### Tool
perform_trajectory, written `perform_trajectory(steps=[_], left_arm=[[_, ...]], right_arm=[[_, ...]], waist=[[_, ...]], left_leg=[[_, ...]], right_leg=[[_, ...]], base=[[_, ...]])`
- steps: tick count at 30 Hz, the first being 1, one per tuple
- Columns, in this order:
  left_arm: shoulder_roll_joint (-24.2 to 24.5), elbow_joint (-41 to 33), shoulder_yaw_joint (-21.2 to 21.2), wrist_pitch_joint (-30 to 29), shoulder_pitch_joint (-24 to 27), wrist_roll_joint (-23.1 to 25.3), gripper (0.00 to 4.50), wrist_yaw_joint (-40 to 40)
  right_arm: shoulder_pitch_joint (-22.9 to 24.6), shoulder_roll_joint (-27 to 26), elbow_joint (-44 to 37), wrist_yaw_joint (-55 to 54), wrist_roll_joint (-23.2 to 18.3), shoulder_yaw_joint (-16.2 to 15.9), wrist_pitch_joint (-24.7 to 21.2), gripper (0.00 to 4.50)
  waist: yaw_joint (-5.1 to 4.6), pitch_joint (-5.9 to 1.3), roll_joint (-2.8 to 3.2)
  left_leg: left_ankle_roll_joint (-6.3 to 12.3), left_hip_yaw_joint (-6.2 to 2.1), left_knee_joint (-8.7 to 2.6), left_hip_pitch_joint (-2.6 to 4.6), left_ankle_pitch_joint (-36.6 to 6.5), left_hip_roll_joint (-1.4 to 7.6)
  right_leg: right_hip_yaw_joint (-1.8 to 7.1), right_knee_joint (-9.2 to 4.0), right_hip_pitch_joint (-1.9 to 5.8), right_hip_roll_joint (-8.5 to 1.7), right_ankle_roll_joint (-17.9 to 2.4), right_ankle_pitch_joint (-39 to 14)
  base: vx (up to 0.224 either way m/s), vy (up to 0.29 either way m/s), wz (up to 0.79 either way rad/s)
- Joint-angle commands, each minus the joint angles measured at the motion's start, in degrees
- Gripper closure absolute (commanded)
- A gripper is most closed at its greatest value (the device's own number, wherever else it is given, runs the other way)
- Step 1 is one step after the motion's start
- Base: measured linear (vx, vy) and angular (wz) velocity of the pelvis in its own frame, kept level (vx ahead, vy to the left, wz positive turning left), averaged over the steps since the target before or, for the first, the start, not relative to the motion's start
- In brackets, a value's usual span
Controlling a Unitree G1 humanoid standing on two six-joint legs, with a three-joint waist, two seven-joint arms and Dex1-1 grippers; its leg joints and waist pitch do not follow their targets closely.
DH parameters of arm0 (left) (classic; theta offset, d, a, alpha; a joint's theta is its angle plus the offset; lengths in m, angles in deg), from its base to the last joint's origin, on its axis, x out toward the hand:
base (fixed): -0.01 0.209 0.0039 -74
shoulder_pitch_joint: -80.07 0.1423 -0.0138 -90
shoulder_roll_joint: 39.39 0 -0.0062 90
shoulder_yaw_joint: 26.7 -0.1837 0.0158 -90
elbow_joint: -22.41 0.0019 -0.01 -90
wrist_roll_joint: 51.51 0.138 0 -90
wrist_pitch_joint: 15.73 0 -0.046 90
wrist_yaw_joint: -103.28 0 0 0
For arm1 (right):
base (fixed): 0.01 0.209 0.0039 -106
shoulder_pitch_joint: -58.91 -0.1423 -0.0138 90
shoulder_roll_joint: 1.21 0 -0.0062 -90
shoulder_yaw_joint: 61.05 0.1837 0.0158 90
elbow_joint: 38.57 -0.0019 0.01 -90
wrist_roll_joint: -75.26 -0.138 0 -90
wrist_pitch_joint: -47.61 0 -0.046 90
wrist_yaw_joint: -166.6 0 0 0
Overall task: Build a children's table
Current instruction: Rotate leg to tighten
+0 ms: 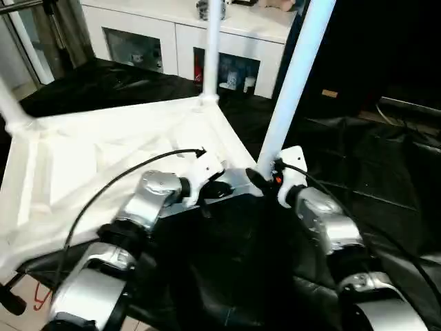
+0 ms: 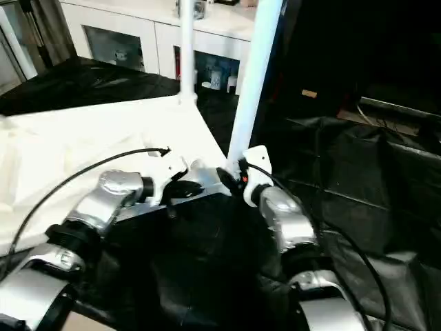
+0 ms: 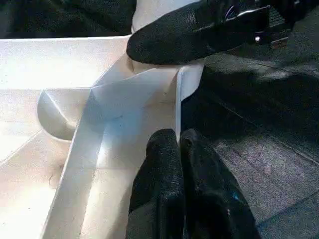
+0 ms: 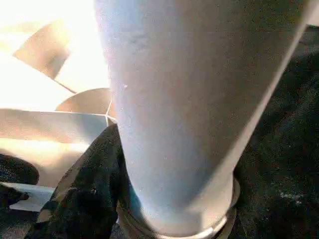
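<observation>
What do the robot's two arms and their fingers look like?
Both arms have rounded silver forearm shells with black joints and white wrist blocks. A thin black cable loops over the left arm; the right arm has one too. The fingers are black, rounded and matte.

Head cameras look down; wrist cameras sit close at the table corner (image 3: 149, 84).

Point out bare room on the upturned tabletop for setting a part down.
Free: the broad ribbed underside between the far-corner leg and the left gripper. Crowded: the near corner, where the right gripper clamps the leg at its socket.
</observation>
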Motion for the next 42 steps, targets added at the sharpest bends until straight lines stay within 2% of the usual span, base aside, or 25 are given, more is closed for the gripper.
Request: perform_trajectory(steps=[1, 2, 4, 5, 6, 8, 9, 10, 11, 13, 16, 18, 19, 21, 24, 25, 29, 34, 35, 38, 41, 42], left_arm=[[-3.5, -2.7, -2.2, 1.8, -1.1, -1.4, 4.50, -1.5], [-3.2, -2.9, -2.2, 1.9, -0.9, -1.3, 4.50, -2.1], [-1.5, -3.9, -2.3, 2.7, 0.2, -2.0, 4.50, -5.4], [-0.9, -4.2, -2.4, 3.4, 0.5, -2.5, 4.50, -6.8], [-0.9, -4.2, -2.4, 3.4, 0.5, -2.5, 4.50, -6.8], [0.7, -4.9, -2.3, 4.6, 1.2, -3.1, 4.50, -9.3], [0.9, -4.9, -2.2, 4.7, 1.2, -3.1, 4.50, -9.5], [1.5, -5.2, -2.0, 4.5, 1.5, -3.4, 4.50, -10.6], [3.2, -6.3, -2.1, 5.1, 2.3, -4.2, 4.50, -14.2], [4.3, -6.9, -2.2, 5.1, 2.8, -4.6, 4.50, -16.2], [7.4, -7.5, -2.2, 5.4, 3.5, -5.3, 4.50, -20.9], [8.4, -7.4, -2.1, 5.5, 3.7, -5.4, 4.50, -22.2], [9.0, -7.5, -2.0, 5.6, 3.8, -5.6, 4.50, -22.9], [9.3, -7.5, -1.9, 5.7, 3.9, -5.6, 4.50, -23.3], [10.8, -8.1, -1.9, 5.6, 4.3, -6.4, 4.50, -25.9], [11.0, -8.2, -1.9, 5.6, 4.4, -6.4, 4.50, -26.2], [11.6, -8.6, -1.8, 5.3, 4.8, -6.8, 4.50, -27.2], [11.5, -8.9, -1.9, 5.1, 5.0, -6.9, 4.50, -27.0], [11.3, -9.1, -1.7, 4.8, 5.2, -6.7, 4.50, -26.3], [10.7, -9.2, -1.4, 4.3, 5.3, -6.4, 4.50, -24.6], [9.0, -8.3, -0.3, 3.6, 4.7, -5.4, 4.50, -18.9], [8.2, -7.9, -0.1, 3.3, 4.3, -5.0, 4.50, -16.7]], right_arm=[[-0.3, -4.3, 0.6, 4.2, 0.6, -4.6, -0.1, 1.83], [-0.4, -4.4, 0.6, 4.7, -0.1, -3.8, 0.0, 1.27], [0.1, -3.3, -0.9, 8.5, -1.5, -3.6, -0.9, 1.13], [0.4, -2.6, -1.4, 9.8, -1.6, -4.0, -1.0, 1.07], [0.4, -2.6, -1.4, 9.8, -1.6, -4.0, -1.0, 0.95], [1.0, -0.4, -2.5, 14.0, -1.4, -5.2, -0.9, 0.72], [1.1, -0.1, -2.6, 14.5, -1.4, -5.3, -0.8, 0.72], [1.3, 0.9, -3.2, 17.0, -1.8, -5.7, -0.9, 0.51], [2.4, 2.9, -5.6, 22.8, -3.3, -6.6, -1.6, 0.51], [3.0, 4.2, -7.1, 26.1, -3.8, -7.3, -1.9, 0.51], [5.2, 9.2, -11.3, 36.3, -4.2, -9.6, -2.1, 0.51], [5.7, 10.5, -12.2, 38.6, -4.3, -9.9, -2.3, 0.51], [6.1, 11.4, -12.8, 39.8, -4.5, -10.1, -2.4, 0.51], [6.3, 12.0, -13.2, 40.7, -4.6, -10.2, -2.6, 0.51], [6.6, 13.8, -14.3, 43.7, -5.7, -10.2, -4.0, 0.86], [6.6, 14.0, -14.4, 43.9, -5.8, -10.2, -4.2, 0.86], [6.9, 14.2, -15.3, 45.3, -6.4, -10.4, -5.1, 1.33], [7.5, 13.7, -16.2, 45.7, -7.0, -10.7, -6.2, 1.66], [7.9, 13.4, -16.7, 45.6, -7.1, -10.8, -6.7, 1.69], [8.4, 12.8, -16.7, 44.5, -6.9, -10.6, -6.8, 1.85], [8.4, 10.6, -14.8, 37.9, -5.2, -9.5, -5.7, 1.85], [7.9, 9.1, -13.4, 33.9, -4.8, -8.6, -5.6, 1.85]], waist=[[-0.24, -3.42, 0.43], [-0.28, -3.45, 0.53], [-0.26, -3.51, 0.61], [-0.39, -3.50, 0.52], [-0.46, -3.55, 0.53], [-0.68, -3.63, 0.67], [-0.65, -3.64, 0.58], [-0.66, -3.70, 0.56], [-0.63, -3.65, 0.71], [-0.46, -3.63, 0.69], [0.09, -3.42, 0.66], [0.35, -3.35, 0.79], [0.42, -3.28, 0.58], [0.51, -3.22, 0.62], [0.64, -3.29, 0.41], [0.64, -3.35, 0.41], [0.64, -3.46, 0.24], [0.71, -3.42, 0.11], [0.72, -3.39, -0.04], [0.77, -3.35, 0.02], [0.69, -3.30, -0.08], [0.57, -3.17, -0.11]], left_leg=[[0.47, -0.07, -3.79, 0.20, -11.9, 1.22], [0.56, -0.07, -3.78, 0.27, -11.9, 1.29], [0.78, -0.12, -3.79, 0.25, -12.0, 1.33], [1.01, -0.22, -3.88, -0.12, -11.6, 1.32], [1.06, -0.25, -3.87, -0.19, -11.2, 1.34], [1.36, -0.10, -3.70, 0.10, -10.1, 1.38], [1.60, -0.10, -3.64, 0.05, -9.9, 1.33], [2.16, 0.02, -3.53, 0.03, -9.4, 1.30], [2.63, 0.03, -3.53, 0.07, -9.3, 1.35], [3.36, 0.04, -3.50, 0.03, -9.0, 1.47], [3.66, 0.23, -3.49, 0.19, -9.9, 1.66], [3.15, 0.29, -3.56, 0.32, -11.4, 1.78], [2.58, 0.26, -3.65, 0.42, -12.0, 1.81], [2.01, 0.20, -3.71, 0.48, -12.7, 1.78], [1.97, 0.11, -3.72, 0.27, -11.9, 1.75], [2.07, 0.11, -3.66, 0.21, -11.1, 1.79], [2.54, 0.19, -3.48, 0.08, -9.3, 1.63], [2.65, 0.18, -3.49, 0.07, -9.3, 1.71], [2.69, 0.19, -3.50, 0.09, -9.4, 1.73], [2.48, 0.17, -3.54, 0.17, -9.7, 1.69], [2.05, 0.13, -3.60, 0.18, -10.0, 1.65], [1.45, 0.10, -3.67, 0.26, -10.9, 1.53]], right_leg=[[2.80, -4.63, 2.84, -4.38, -9.8, -13.4], [2.80, -4.57, 2.77, -4.32, -10.0, -12.9], [2.78, -4.45, 2.89, -4.36, -10.4, -12.3], [2.78, -4.32, 3.18, -4.42, -10.5, -11.6], [2.76, -4.22, 3.28, -4.42, -10.6, -10.9], [2.82, -3.92, 3.09, -4.30, -11.8, -7.6], [2.77, -3.87, 3.23, -4.28, -12.2, -7.0], [2.83, -3.73, 3.31, -4.26, -12.7, -5.7], [2.82, -3.72, 3.36, -4.24, -13.1, -4.9], [2.81, -3.58, 3.42, -4.29, -13.5, -3.9], [2.64, -3.75, 3.35, -4.06, -13.4, -5.7], [2.69, -3.97, 3.08, -4.24, -13.0, -8.6], [2.67, -4.12, 2.96, -4.29, -12.7, -10.4], [2.71, -4.27, 2.84, -4.38, -12.2, -12.6], [2.71, -4.19, 3.00, -4.36, -11.6, -12.8], [2.71, -4.06, 2.98, -4.40, -11.8, -11.6], [2.65, -3.80, 3.06, -4.33, -12.4, -9.3], [2.61, -3.76, 3.09, -4.39, -12.4, -9.4], [2.62, -3.80, 3.04, -4.38, -12.2, -9.9], [2.63, -4.01, 2.91, -4.45, -11.7, -11.6], [2.71, -4.09, 2.83, -4.51, -11.3, -12.4], [2.74, -4.38, 2.63, -4.60, -10.7, -14.9]], base=[[0.000, 0.000, 0.00], [0.000, 0.000, 0.00], [0.000, 0.000, 0.00], [0.000, 0.000, 0.00], [0.000, 0.000, 0.00], [0.000, 0.000, 0.00], [0.000, 0.000, 0.00], [0.000, 0.000, 0.00], [0.000, 0.000, 0.00], [0.000, 0.000, 0.00], [0.000, 0.000, 0.00], [0.000, 0.000, 0.00], [0.000, 0.000, 0.00], [0.000, 0.000, 0.00], [0.000, 0.000, 0.00], [0.000, 0.000, 0.00], [0.000, 0.000, 0.00], [0.000, 0.000, 0.00], [0.000, 0.000, 0.00], [0.000, 0.000, 0.00], [0.000, 0.000, 0.00], [0.000, 0.000, 0.00]])
